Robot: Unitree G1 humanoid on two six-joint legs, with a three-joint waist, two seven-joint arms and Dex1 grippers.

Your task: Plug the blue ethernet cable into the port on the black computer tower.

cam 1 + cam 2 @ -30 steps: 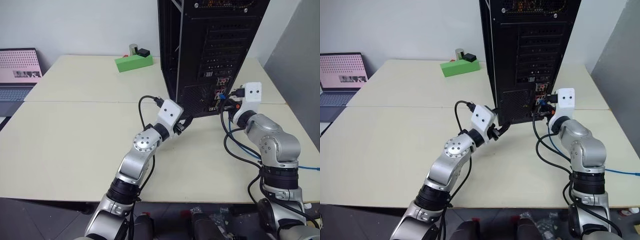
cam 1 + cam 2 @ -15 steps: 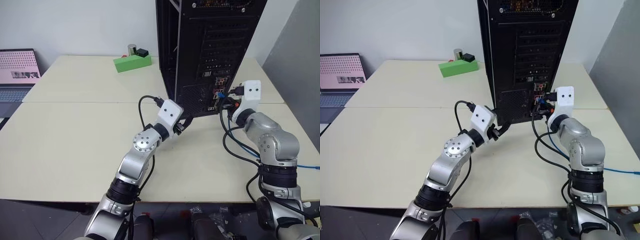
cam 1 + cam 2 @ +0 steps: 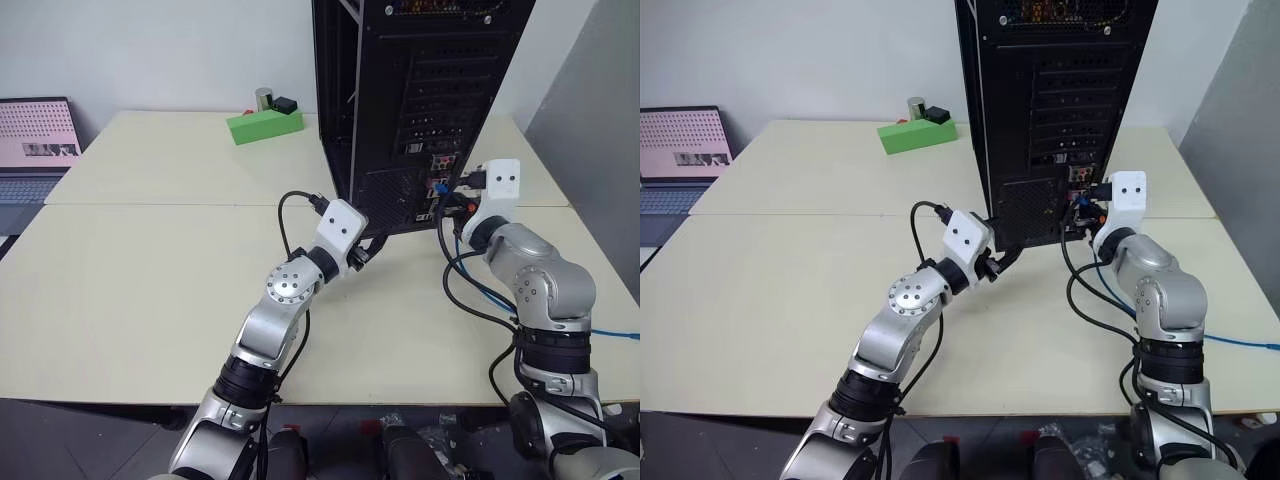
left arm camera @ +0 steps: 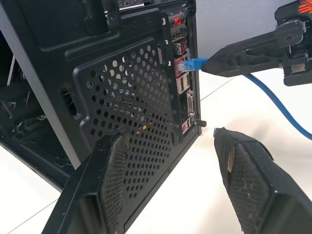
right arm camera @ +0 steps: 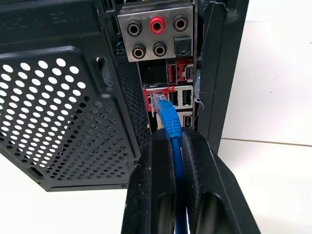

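Right gripper (image 5: 170, 146): jaws clamped on the blue ethernet cable (image 5: 171, 127), pinching it just behind the plug. Plug tip sat at the mouth of the red-framed port (image 5: 157, 97) in the I/O panel, low on the rear of the black computer tower (image 3: 1060, 110). From the right wrist view I could not tell whether the plug had latched or only rested at the opening. The slack of the cable ran back past my right arm, across the counter (image 3: 140, 300) toward its right edge.

Left gripper (image 4: 175, 185): jaws apart, holding nothing. 1 finger lay against the perforated grille (image 4: 131, 107) at the tower's lower rear corner; the other stood just off the case edge. I judged this a brace, so the tower would not slide when I pushed.

Notes for doing the step well:
1. Keep the plug square to the port; in the wrist view it looked slightly canted, so I judged a small correction necessary before pushing.
2. Push straight along the plug's axis, slowly; a sideways load could bend the clip or jam against the neighbouring USB sockets (image 5: 184, 99).
3. Grip near the plug so the cord does not buckle.
4. Release only once seated; then check it does not back out.
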